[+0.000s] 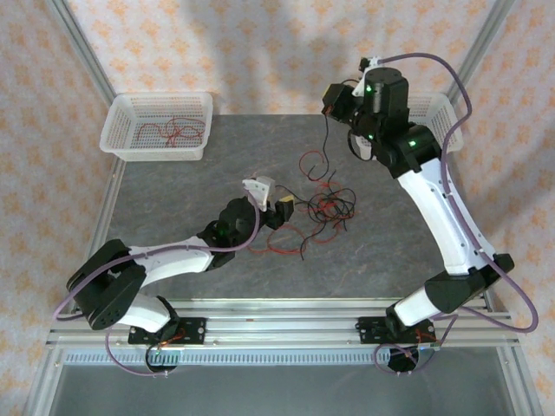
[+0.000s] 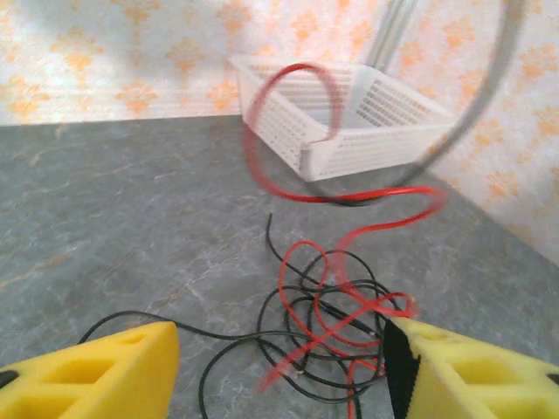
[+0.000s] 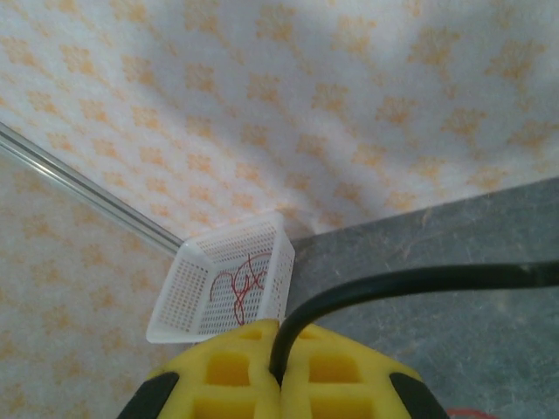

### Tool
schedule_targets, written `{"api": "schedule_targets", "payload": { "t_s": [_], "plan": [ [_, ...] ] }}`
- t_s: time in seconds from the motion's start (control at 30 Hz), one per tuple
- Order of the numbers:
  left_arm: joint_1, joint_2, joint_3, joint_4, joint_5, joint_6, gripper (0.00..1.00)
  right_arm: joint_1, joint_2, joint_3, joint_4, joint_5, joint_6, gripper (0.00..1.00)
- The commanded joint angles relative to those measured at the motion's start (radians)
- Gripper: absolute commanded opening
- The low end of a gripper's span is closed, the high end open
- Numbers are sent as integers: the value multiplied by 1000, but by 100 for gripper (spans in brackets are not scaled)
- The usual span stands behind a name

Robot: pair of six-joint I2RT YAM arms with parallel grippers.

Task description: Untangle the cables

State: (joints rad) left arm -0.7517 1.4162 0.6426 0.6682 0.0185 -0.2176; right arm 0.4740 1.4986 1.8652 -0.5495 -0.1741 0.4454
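A tangle of thin red and black cables (image 1: 332, 204) lies mid-table. My left gripper (image 1: 279, 208) hovers well up at its left edge. In the left wrist view its yellow fingers (image 2: 96, 375) stand wide apart and open, with the tangle (image 2: 341, 323) on the table between and ahead of them. A blurred red cable (image 2: 384, 194) arches up above it. My right gripper (image 1: 332, 104) is raised at the back, shut on a black cable (image 1: 326, 134) that hangs down toward the tangle. In the right wrist view the black cable (image 3: 419, 281) comes out from between the closed pads (image 3: 227, 367).
A white basket (image 1: 121, 130) at the back left holds red cables (image 1: 173, 132) and also shows in the right wrist view (image 3: 183, 305). A second white basket (image 1: 438, 108) stands at the back right behind the right arm, seen from the left wrist (image 2: 367, 144). Loose red and black strands (image 1: 282, 247) lie near the left forearm.
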Motion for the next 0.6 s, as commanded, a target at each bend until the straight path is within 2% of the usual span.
{"api": "schedule_targets", "payload": {
  "t_s": [0.0,0.17,0.37,0.5,0.57],
  "plan": [
    [-1,-9,43,-83,37,35,68,-9,-62,-27,74,-35,13,0],
    [46,38,122,-95,100,24,70,-8,-78,-56,94,-77,-19,0],
    [179,79,165,-27,351,-121,69,-8,-110,-96,123,-108,-50,0],
    [170,53,137,1,452,-131,69,-8,-128,-126,143,-80,-24,0],
    [144,28,111,-4,464,-104,70,-8,-140,-150,165,-69,-1,0]
  ]
}}
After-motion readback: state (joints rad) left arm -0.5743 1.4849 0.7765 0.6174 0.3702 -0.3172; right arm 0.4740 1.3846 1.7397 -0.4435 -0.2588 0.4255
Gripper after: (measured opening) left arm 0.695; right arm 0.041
